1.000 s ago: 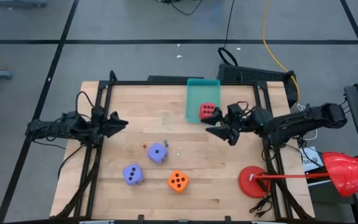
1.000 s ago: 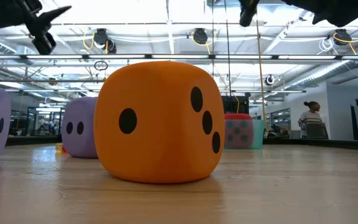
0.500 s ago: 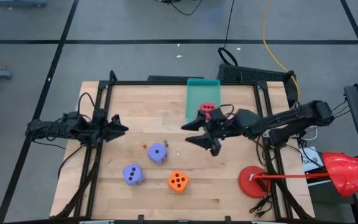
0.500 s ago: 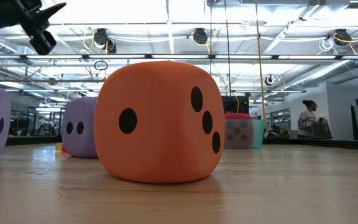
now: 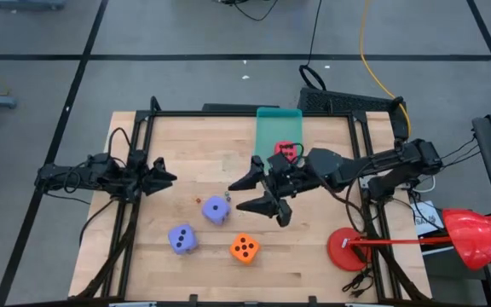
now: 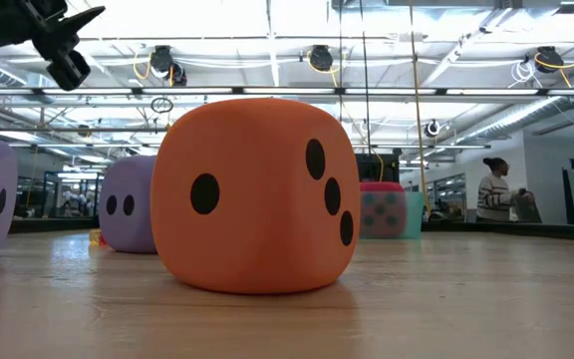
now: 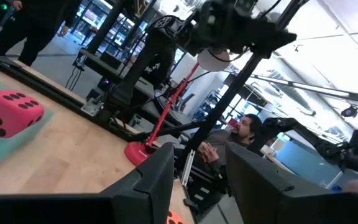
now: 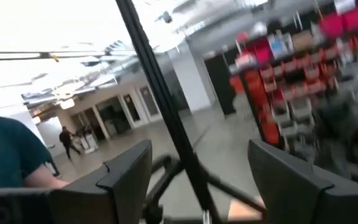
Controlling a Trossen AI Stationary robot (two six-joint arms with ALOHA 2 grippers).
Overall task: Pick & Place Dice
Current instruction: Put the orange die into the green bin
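The red die [image 5: 285,149] sits on the floor of the teal tray [image 5: 277,124] at the table's far side, also seen in the left wrist view [image 7: 9,112] and the low view [image 6: 382,212]. Two purple dice [image 5: 216,209] [image 5: 182,239] and the orange die [image 5: 245,248] rest on the wood near the front. My right gripper [image 5: 238,197] hangs open high over the table's middle, right of the farther purple die, with nothing between its fingers [image 8: 124,180]. My left gripper [image 5: 172,176] waits open at the table's left side.
A red round base [image 5: 348,249] stands at the table's near right corner, with a red bulb-shaped part [image 5: 476,235] beyond the edge. A few small bits [image 5: 227,198] lie by the farther purple die. A black frame [image 5: 228,113] rims the table. A person [image 6: 493,189] shows in the room behind.
My right gripper has left the tray's near right side and swung toward the table's left and near edges, out over the middle, rising out of the low view. It has stayed open and carries nothing. The red die stays in the tray.
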